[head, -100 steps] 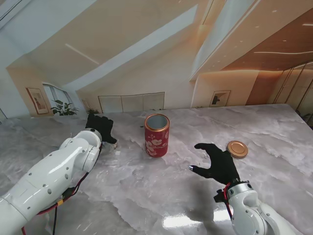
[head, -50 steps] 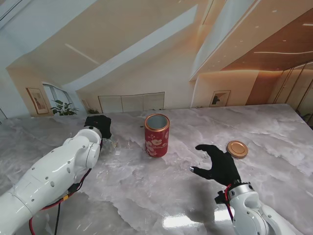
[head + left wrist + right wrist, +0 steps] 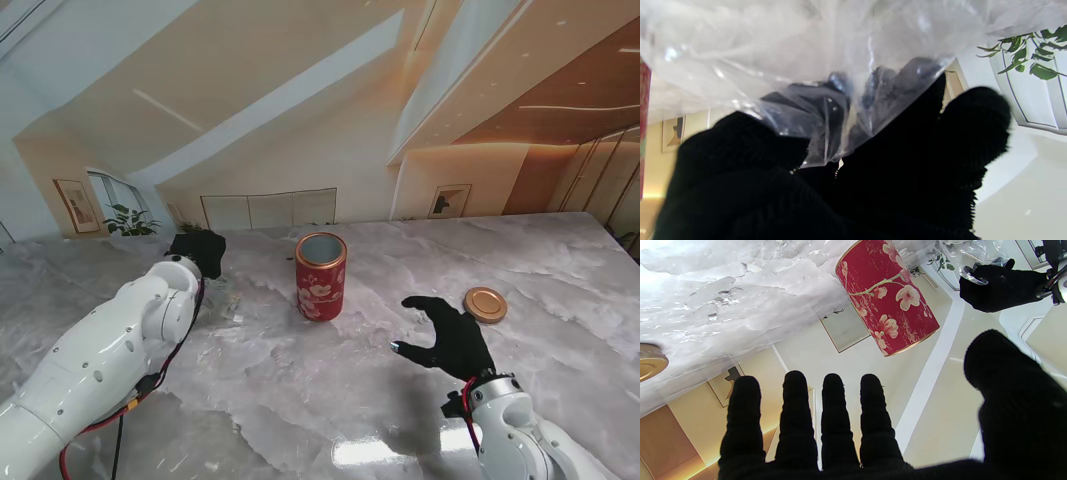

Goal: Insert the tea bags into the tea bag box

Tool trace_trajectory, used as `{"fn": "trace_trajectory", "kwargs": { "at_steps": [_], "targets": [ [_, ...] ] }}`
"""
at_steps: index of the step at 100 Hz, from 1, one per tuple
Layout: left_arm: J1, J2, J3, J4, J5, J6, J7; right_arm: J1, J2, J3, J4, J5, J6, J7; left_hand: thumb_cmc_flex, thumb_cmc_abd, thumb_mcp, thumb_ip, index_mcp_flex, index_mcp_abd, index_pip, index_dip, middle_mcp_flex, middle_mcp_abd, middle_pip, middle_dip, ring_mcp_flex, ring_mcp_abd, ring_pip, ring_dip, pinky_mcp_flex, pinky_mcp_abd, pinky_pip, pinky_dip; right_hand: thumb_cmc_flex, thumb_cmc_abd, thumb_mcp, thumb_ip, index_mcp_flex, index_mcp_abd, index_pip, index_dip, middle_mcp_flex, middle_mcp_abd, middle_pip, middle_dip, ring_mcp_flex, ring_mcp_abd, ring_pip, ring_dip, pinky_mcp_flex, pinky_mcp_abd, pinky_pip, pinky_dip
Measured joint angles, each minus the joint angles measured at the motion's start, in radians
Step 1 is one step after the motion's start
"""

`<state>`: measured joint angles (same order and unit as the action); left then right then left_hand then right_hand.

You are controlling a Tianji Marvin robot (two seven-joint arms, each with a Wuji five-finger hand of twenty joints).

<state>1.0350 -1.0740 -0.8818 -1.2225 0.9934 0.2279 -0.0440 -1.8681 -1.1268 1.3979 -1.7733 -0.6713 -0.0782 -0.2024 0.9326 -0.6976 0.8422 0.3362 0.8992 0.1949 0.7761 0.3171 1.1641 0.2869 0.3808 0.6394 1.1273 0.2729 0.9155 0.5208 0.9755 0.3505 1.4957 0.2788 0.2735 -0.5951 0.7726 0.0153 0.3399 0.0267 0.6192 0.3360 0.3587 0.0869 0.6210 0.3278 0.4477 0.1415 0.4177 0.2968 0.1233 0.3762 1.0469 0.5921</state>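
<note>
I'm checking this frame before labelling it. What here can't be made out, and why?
- What is inside the clear plastic bag: in the left wrist view the film is crumpled and glary, and the left hand covers its near edge.
- That bag in the stand view: too small, behind the left hand.
- The red tin's inside: the angle is too shallow.
- The gold lid: cut off by the right wrist view's edge.

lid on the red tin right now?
No. In the stand view the red tin stands open-topped, and the gold lid lies flat on the table to its right, past the right hand.
</note>
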Motion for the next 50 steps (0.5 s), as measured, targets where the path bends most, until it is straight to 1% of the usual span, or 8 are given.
{"fn": "trace_trajectory", "kwargs": {
  "at_steps": [6, 16, 25, 27, 34, 45, 48, 50],
  "targets": [
    [0.025, 0.0, -0.042, -0.027, 0.009, -0.021, 0.003, 0.0, 0.0, 0.0, 0.0, 0.001, 0.0, 0.0, 0.0, 0.0, 0.0, 0.008, 0.0, -0.002, 0.001, 0.0, 0.001, 0.0, -0.002, 0.0, 0.0, 0.0, 0.0, 0.0, 0.0, 0.0, 0.0, 0.0, 0.021, 0.0, -0.001, 0.002, 0.0, -0.006, 0.0, -0.004, 0.002, 0.0, 0.0, 0.0, 0.001, 0.0, 0.011, 0.0, 0.008, 0.0, 0.007, 0.0],
    [0.066, 0.003, -0.106, -0.088, 0.032, -0.045, -0.002, 0.002, 0.0, 0.0, 0.001, 0.003, -0.003, -0.004, 0.0, 0.0, 0.0, 0.009, 0.0, -0.002, 0.003, 0.001, 0.001, 0.0, -0.008, 0.0, 0.0, 0.0, 0.0, 0.0, 0.0, 0.0, 0.0, -0.002, 0.031, 0.0, -0.001, 0.002, 0.011, -0.007, 0.001, 0.003, 0.013, 0.001, 0.0, -0.001, 0.002, 0.0, 0.026, 0.0, 0.026, 0.0, 0.02, 0.0],
    [0.097, 0.007, -0.157, -0.152, 0.042, -0.058, -0.036, 0.003, -0.001, 0.0, 0.003, 0.004, -0.01, -0.015, 0.0, 0.0, 0.0, 0.009, 0.0, -0.002, 0.004, 0.002, 0.001, 0.0, -0.008, 0.0, 0.0, 0.0, 0.0, 0.0, 0.0, 0.0, 0.0, -0.002, 0.04, 0.0, -0.001, 0.002, 0.01, -0.009, 0.0, -0.004, 0.024, 0.001, 0.017, 0.0, 0.004, -0.001, 0.046, 0.012, 0.04, -0.002, 0.035, 0.0],
    [0.102, 0.008, -0.167, -0.165, 0.043, -0.061, -0.048, 0.003, -0.001, 0.001, 0.003, 0.004, -0.012, -0.018, 0.0, 0.0, 0.0, 0.009, 0.0, -0.002, 0.004, 0.002, 0.002, 0.0, -0.008, 0.001, 0.0, 0.0, 0.0, 0.0, 0.0, 0.0, 0.0, -0.002, 0.04, 0.0, -0.001, 0.002, 0.01, -0.009, 0.001, -0.004, 0.024, 0.001, 0.017, 0.0, 0.021, -0.002, 0.052, 0.012, 0.042, -0.004, 0.04, 0.0],
    [0.115, 0.012, -0.193, -0.202, 0.053, -0.07, -0.075, 0.003, -0.004, 0.005, 0.003, 0.004, -0.015, -0.026, 0.0, 0.0, 0.0, 0.014, 0.0, -0.002, 0.004, 0.002, 0.014, 0.0, -0.009, 0.001, 0.009, 0.0, 0.005, -0.001, 0.002, 0.0, 0.0, -0.003, 0.04, -0.001, -0.012, 0.002, 0.01, -0.01, 0.001, -0.004, 0.024, 0.001, 0.017, 0.0, 0.03, -0.01, 0.063, 0.019, 0.051, -0.012, 0.046, 0.0],
    [0.129, 0.015, -0.226, -0.238, 0.062, -0.086, -0.079, 0.003, -0.009, 0.011, 0.003, 0.004, -0.019, -0.052, 0.0, 0.0, 0.009, 0.014, 0.0, -0.002, 0.004, 0.002, 0.014, 0.0, -0.009, 0.001, 0.009, 0.0, 0.007, -0.007, 0.003, 0.0, 0.0, -0.003, 0.052, -0.001, -0.023, 0.005, 0.01, -0.01, 0.001, -0.004, 0.048, 0.001, 0.023, -0.002, 0.032, -0.019, 0.087, 0.035, 0.067, -0.025, 0.068, 0.02],
    [0.132, 0.016, -0.232, -0.245, 0.063, -0.09, -0.079, 0.004, -0.01, 0.012, 0.003, 0.006, -0.022, -0.06, 0.0, 0.0, 0.009, 0.025, 0.0, -0.002, 0.004, 0.002, 0.014, 0.0, -0.009, 0.001, 0.009, 0.0, 0.008, -0.008, 0.003, 0.0, 0.0, -0.004, 0.055, -0.001, -0.03, 0.011, 0.01, -0.01, 0.001, -0.001, 0.05, 0.001, 0.033, -0.002, 0.033, -0.023, 0.098, 0.039, 0.077, -0.032, 0.079, 0.023],
    [0.134, 0.016, -0.235, -0.25, 0.064, -0.093, -0.079, 0.004, -0.011, 0.014, 0.003, 0.007, -0.025, -0.065, 0.0, 0.0, 0.009, 0.025, 0.001, -0.002, 0.004, 0.002, 0.014, 0.0, -0.009, 0.001, 0.009, 0.0, 0.008, -0.009, 0.003, 0.0, 0.0, -0.004, 0.075, -0.005, -0.033, 0.013, 0.028, -0.009, -0.011, 0.003, 0.052, 0.001, 0.035, 0.001, 0.035, -0.023, 0.107, 0.043, 0.084, -0.038, 0.081, 0.023]
  ]
}}
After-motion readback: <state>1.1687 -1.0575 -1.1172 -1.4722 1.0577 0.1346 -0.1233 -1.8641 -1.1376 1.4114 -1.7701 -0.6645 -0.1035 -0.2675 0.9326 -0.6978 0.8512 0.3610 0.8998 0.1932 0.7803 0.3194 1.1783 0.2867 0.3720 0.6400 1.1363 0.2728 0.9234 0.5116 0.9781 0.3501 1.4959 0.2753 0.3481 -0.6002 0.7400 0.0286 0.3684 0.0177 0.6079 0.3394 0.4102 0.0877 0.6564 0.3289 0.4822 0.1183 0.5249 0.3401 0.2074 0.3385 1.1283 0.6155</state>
